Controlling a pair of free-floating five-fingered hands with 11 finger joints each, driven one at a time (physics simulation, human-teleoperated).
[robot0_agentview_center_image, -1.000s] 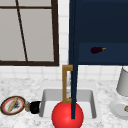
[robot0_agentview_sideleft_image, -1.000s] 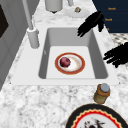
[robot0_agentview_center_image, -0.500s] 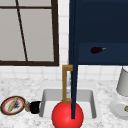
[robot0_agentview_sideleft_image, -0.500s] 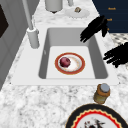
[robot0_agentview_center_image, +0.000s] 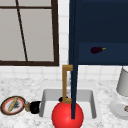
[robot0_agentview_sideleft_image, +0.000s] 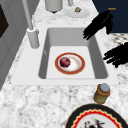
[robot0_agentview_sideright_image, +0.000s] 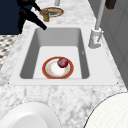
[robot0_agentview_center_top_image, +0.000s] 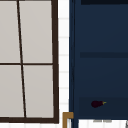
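Right hand (robot0_agentview_sideleft_image: 97, 25): upper right of the left side view, fingers straight and relaxed, holding nothing, above the rim of the white sink (robot0_agentview_sideleft_image: 62, 81).
Door: dark blue cabinet door (robot0_agentview_center_image: 73, 62) with brass handle (robot0_agentview_center_image: 65, 85), centre of the front view, near this hand.
Left hand (robot0_agentview_sideleft_image: 117, 55): right edge, fingers spread, empty, near the small brown jar (robot0_agentview_sideleft_image: 102, 93).
Care: I would move slowly, because the door edge seems close to the fingers.

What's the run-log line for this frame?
hand A: open, over sink front rim | hand B: open, beside sink | plate with red ball: in basin
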